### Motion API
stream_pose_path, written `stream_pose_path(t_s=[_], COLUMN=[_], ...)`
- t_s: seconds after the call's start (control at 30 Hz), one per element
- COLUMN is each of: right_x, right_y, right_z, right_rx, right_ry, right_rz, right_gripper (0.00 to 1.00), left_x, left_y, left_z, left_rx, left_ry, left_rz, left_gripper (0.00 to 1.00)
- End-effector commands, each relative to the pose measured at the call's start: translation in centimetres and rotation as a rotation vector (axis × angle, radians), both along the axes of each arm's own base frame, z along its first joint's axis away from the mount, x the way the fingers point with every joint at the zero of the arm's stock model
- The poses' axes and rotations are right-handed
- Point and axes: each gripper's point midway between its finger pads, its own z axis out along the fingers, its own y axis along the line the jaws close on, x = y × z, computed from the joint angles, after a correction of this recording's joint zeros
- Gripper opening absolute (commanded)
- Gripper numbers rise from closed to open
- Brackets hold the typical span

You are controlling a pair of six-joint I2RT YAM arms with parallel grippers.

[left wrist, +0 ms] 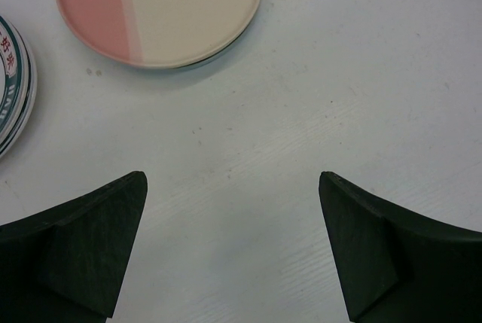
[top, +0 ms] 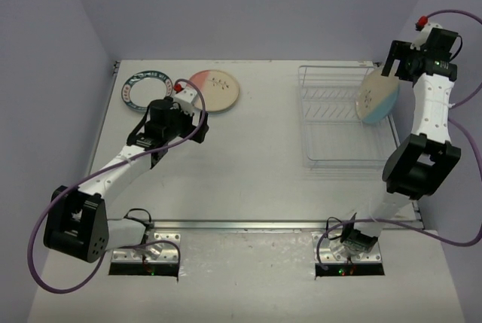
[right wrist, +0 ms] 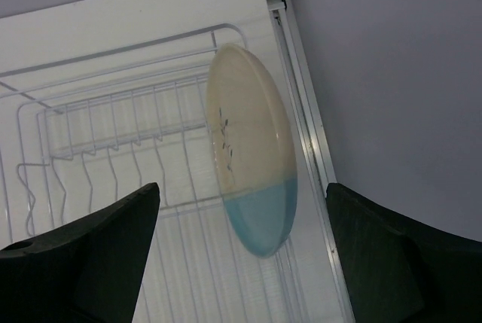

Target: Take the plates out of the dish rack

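Observation:
A cream and light blue plate (top: pixel 378 95) stands on edge, tilted, at the right end of the wire dish rack (top: pixel 331 123). My right gripper (top: pixel 391 65) is open above it. In the right wrist view the plate (right wrist: pixel 252 157) lies between and beyond the wide-apart fingers, untouched, with the rack (right wrist: pixel 113 127) behind it. A pink and cream plate (top: pixel 213 89) and a green-rimmed plate (top: pixel 147 91) lie flat at the table's far left. My left gripper (top: pixel 190 106) is open and empty just near of the pink and cream plate (left wrist: pixel 158 7). The green-rimmed plate (left wrist: pixel 11 82) shows at the left edge.
The rack's other slots hold nothing. The table's right edge rail (right wrist: pixel 301 112) runs close beside the rack, with the purple wall (right wrist: pixel 392 74) just beyond. Bare table (top: pixel 248 157) lies between the two arms.

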Motion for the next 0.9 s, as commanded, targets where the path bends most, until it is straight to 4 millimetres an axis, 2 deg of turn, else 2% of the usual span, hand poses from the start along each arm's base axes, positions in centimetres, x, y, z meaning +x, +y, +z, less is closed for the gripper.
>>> stream_pose_path(t_s=[0.0, 0.1, 0.27, 0.57, 0.87], right_x=[1.3, 2.2, 3.2, 4.1, 3.7], right_y=[-1.5, -1.2, 0.0, 2.0, 0.9], right_z=[-0.3, -2.4, -3.9, -6.9, -8.7], right_rx=[-0.020, 0.015, 0.088, 0.191, 0.074], right_ry=[0.011, 0.043, 0.053, 0.074, 0.154], right_rz=[0.065, 0.121, 0.190, 0.266, 0.246], right_gripper=[0.90, 0.88, 0.83, 0.62, 0.38], left_x=[1.2, 1.4, 1.9, 3.0, 3.9], left_y=[-0.7, -0.8, -0.9, -1.2, -1.7], left_z=[1.3, 0.9, 1.0, 1.1, 1.0], left_rx=[-0.034, -0.033, -0.032, -0.039, -0.052], left_ry=[-0.052, -0.039, -0.038, -0.028, -0.017], left_rz=[0.003, 0.003, 0.001, 0.007, 0.005], left_gripper=[0.95, 0.95, 0.95, 0.95, 0.95])
